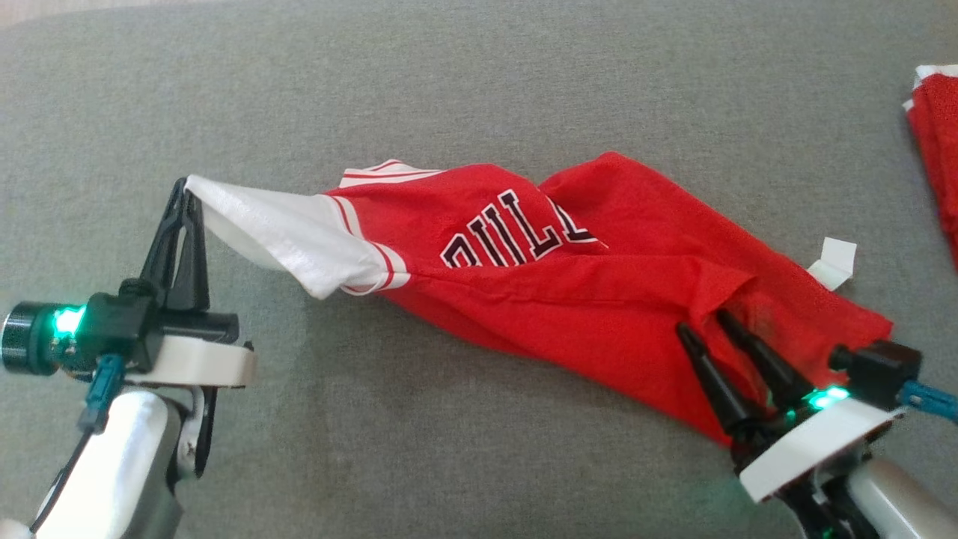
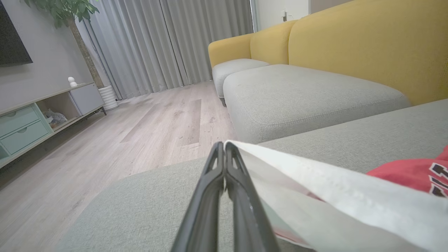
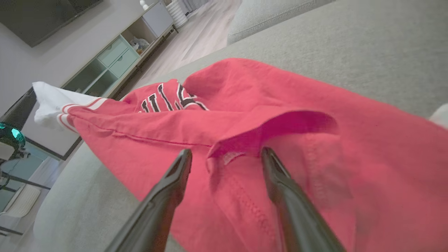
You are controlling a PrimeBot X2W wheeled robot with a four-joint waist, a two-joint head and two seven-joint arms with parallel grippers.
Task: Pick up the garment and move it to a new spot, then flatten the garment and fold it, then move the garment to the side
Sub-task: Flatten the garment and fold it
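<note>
With its two fingers (image 1: 171, 251) pinched together on the tip of the white sleeve (image 1: 254, 224), the left gripper (image 1: 182, 192) holds that end just off the grey cushion (image 1: 449, 90). Right gripper (image 1: 702, 320) is spread open, straddling a fold at the other end, touching cloth but clamping nothing. Red shirt (image 1: 569, 299) lies stretched between them across the cushion.

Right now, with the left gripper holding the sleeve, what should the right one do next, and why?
Probably close the right gripper on the red fold. Its fingers are spread either side of it, while the left gripper is shut on the white sleeve; holding both ends should let the shirt lift.
</note>
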